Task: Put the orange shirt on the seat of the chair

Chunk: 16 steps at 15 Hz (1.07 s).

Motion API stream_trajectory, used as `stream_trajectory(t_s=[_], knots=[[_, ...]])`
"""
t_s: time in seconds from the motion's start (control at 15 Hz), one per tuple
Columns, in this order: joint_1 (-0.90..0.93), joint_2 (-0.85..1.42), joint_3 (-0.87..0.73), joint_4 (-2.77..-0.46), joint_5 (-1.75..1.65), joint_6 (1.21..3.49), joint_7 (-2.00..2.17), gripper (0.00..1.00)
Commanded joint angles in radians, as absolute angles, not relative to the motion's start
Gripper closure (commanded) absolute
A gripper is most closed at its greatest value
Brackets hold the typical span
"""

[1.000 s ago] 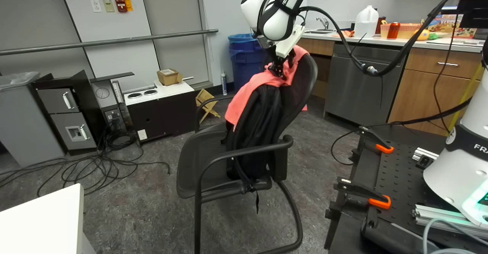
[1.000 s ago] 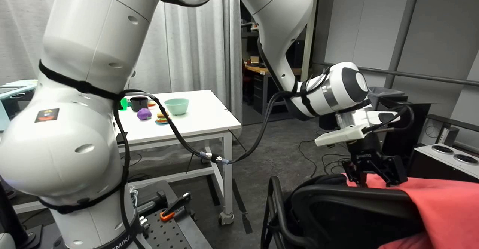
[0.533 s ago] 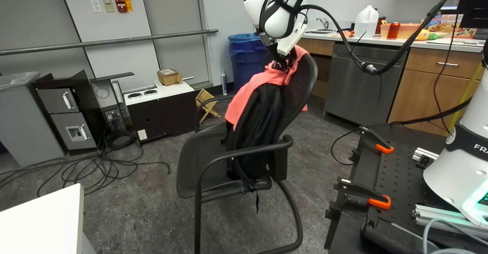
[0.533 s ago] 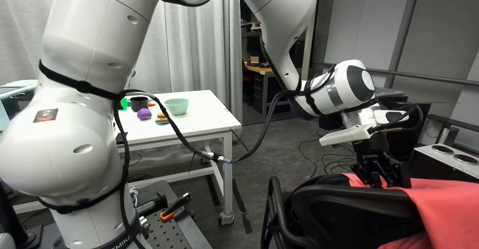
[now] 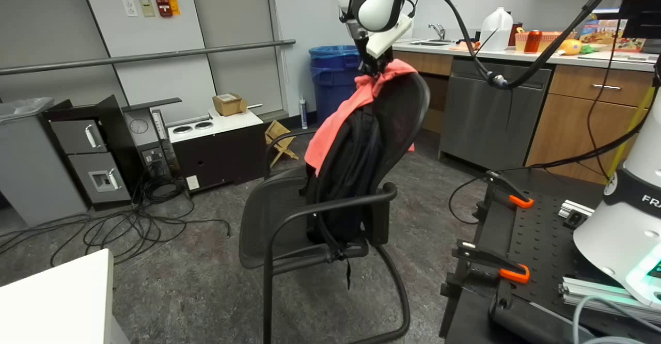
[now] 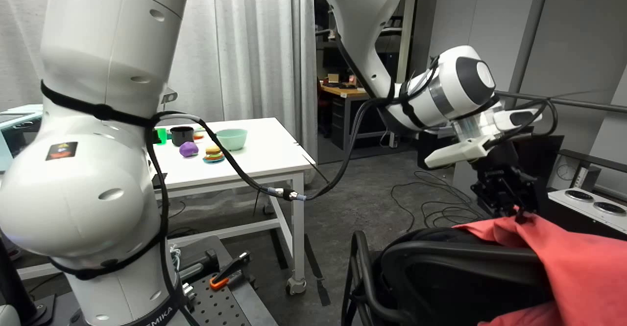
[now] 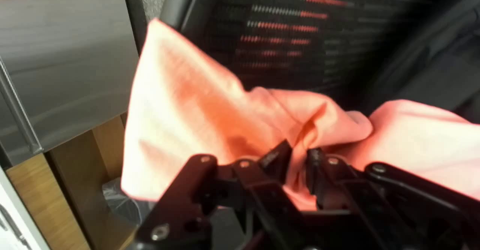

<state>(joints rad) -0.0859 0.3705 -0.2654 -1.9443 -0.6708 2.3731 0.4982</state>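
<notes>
The orange shirt (image 5: 343,119) is draped over the top of the black chair's backrest (image 5: 408,116), one end hanging down over a black backpack (image 5: 353,173) that leans against the backrest. My gripper (image 7: 300,149) is shut on a pinched fold of the shirt (image 7: 180,107) in the wrist view, with cloth bunched between the fingertips. In an exterior view the held part of the shirt (image 6: 573,247) is drawn up to the gripper (image 6: 520,214), just above the backrest's top edge. The mesh seat (image 5: 276,217) shows in front of the backpack, below the shirt.
Armrests (image 5: 330,207) flank the seat. A dark platform with clamps (image 5: 516,271) carries the robot base. A white table (image 6: 274,154) holds a green bowl (image 6: 231,139) and toy food. Loose cables (image 5: 150,230) lie on the floor; a toy stove (image 5: 222,147) stands behind.
The gripper has gone from open to shut on the shirt and has risen. The gripped fold is pulled up with it, off the upper backrest, while the rest of the shirt still hangs there.
</notes>
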Motion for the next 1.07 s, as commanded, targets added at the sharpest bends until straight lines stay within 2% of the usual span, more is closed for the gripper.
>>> stream_trajectory(t_s=[0.0,0.53,1.0], knots=[[-0.037,0.237,-0.272,-1.975,-0.72,2.435,0.602,0.98],[0.049,0.082,-0.151,-1.931,-0.997,2.492,0.957,0.98],[0.09,0.063,0.003,-1.853,-1.258,2.504,1.298,0.98]])
